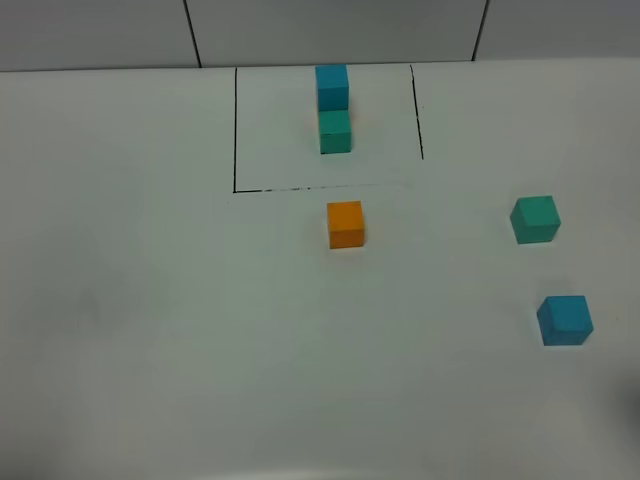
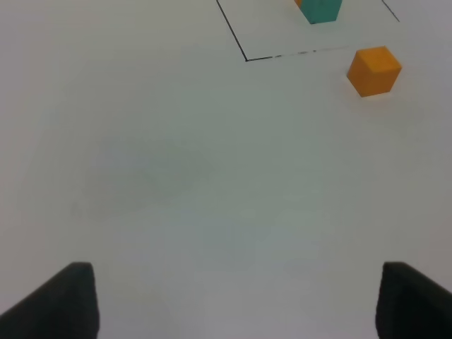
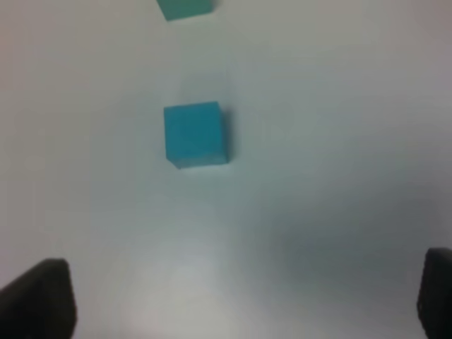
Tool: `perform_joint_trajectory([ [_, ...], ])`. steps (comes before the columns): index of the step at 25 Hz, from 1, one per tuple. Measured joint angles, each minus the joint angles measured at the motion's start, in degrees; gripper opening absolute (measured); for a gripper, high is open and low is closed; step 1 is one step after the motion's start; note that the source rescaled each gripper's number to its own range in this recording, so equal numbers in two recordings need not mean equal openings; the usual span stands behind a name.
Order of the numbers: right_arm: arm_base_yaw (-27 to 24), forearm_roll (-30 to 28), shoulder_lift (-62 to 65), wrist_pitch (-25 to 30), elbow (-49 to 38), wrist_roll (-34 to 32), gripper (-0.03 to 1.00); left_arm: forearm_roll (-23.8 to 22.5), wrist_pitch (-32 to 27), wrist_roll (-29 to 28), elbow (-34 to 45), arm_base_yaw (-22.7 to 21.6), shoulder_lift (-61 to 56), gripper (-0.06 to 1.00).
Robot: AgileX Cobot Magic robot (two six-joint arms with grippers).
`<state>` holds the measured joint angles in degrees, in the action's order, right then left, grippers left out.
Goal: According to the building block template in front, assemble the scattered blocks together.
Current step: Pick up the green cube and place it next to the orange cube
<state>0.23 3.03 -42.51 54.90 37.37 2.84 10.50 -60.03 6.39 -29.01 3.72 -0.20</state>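
Now the right hand [image 3: 236, 300] gapes wide near the loose blue cube [image 3: 194, 134].

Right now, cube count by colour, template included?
Blue: 2 (template blue, loose blue)
Green: 2 (template green, loose green)
Orange: 2 (template orange, loose orange)
Total: 6

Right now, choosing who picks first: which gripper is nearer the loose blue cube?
Right. The right gripper has the loose blue cube just ahead; the left gripper is far off, nearer the orange cube.
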Motion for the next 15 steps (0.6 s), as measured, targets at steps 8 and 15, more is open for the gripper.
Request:
perform_joint_trajectory([
  [8, 0.0, 0.46, -17.34, -2.72, 3.06, 1.77, 0.98, 0.0, 0.0, 0.0, 0.0, -0.02, 0.0, 0.78],
  [15, 0.0, 2.63, -24.93, -10.17, 3.17, 1.78, 0.98, 0.0, 0.0, 0.0, 0.0, -0.02, 0.0, 0.78],
])
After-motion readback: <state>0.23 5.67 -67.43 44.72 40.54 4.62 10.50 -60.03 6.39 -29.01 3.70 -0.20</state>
